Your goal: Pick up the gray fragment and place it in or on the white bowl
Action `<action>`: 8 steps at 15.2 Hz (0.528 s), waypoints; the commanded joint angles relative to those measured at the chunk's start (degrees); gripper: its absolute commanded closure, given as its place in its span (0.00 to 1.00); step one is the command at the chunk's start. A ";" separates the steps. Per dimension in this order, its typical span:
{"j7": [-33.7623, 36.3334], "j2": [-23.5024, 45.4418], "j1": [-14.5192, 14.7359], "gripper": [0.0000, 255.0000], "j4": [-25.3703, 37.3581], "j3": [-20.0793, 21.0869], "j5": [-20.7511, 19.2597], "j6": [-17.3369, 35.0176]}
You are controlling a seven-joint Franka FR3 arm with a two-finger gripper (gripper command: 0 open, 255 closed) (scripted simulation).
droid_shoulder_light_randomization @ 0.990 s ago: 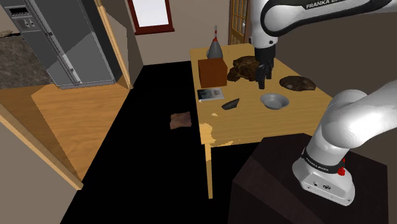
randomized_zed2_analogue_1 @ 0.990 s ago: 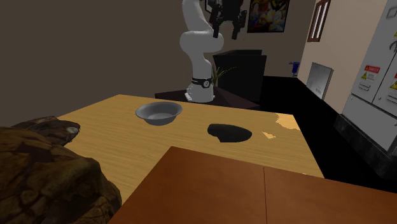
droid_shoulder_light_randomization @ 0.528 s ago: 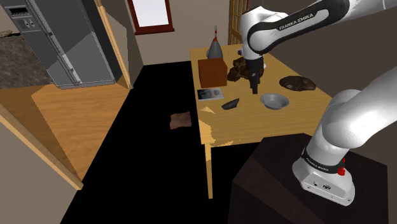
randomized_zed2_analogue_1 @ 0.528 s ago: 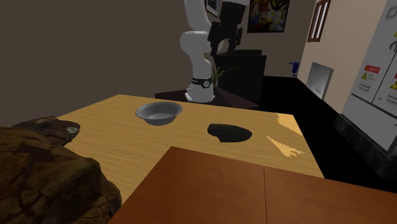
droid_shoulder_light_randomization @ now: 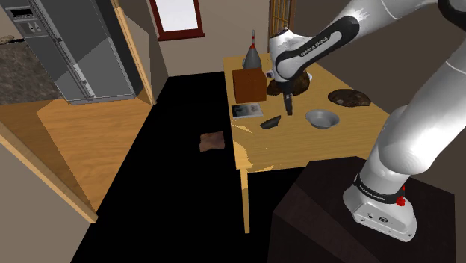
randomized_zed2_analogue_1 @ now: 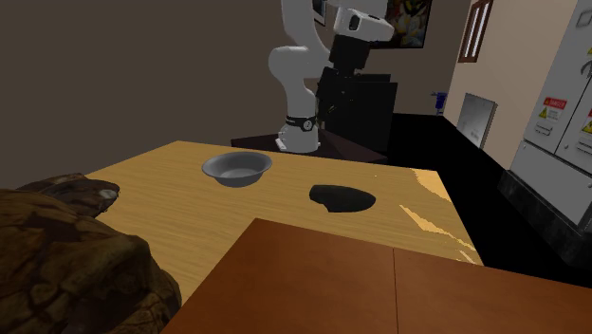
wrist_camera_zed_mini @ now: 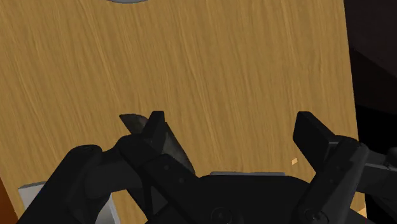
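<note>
The dark grey fragment (droid_shoulder_light_randomization: pixel 270 122) lies flat on the wooden table (droid_shoulder_light_randomization: pixel 299 142), toward the shoulder view's left of the grey bowl (droid_shoulder_light_randomization: pixel 322 118). My gripper (droid_shoulder_light_randomization: pixel 289 109) hangs above the table between the two, closer to the fragment. In the wrist view the gripper (wrist_camera_zed_mini: pixel 232 124) is open with bare table between its fingers. The fragment (wrist_camera_zed_mini: pixel 132 121) peeks out from behind one finger (wrist_camera_zed_mini: pixel 154 122), and the bowl's rim (wrist_camera_zed_mini: pixel 127 1) sits farther ahead. In the second exterior view the fragment (randomized_zed2_analogue_1: pixel 342 197) lies to the right of the bowl (randomized_zed2_analogue_1: pixel 236 168).
A brown box (droid_shoulder_light_randomization: pixel 249 84), a grey cone-shaped object (droid_shoulder_light_randomization: pixel 252 54), a flat booklet (droid_shoulder_light_randomization: pixel 246 110) and two dark rock-like lumps (droid_shoulder_light_randomization: pixel 287 81) (droid_shoulder_light_randomization: pixel 349 97) stand on the table. One lump (randomized_zed2_analogue_1: pixel 66 256) looms in the second exterior view. The table edge drops to a black area.
The arm has swung down and toward the shoulder view's left, carrying the gripper from high up to lower down, still well above the table near the fragment. Fragment and bowl have not moved.
</note>
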 commanded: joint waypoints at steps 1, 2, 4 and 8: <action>-3.65 4.83 0.13 0.00 1.87 -0.83 -0.48 3.63; -5.28 7.12 0.19 0.00 2.86 -1.04 -0.57 5.20; -8.51 11.70 0.24 0.00 5.03 -1.29 -0.62 8.16; -14.72 20.78 0.00 0.00 10.05 -1.06 -0.43 13.34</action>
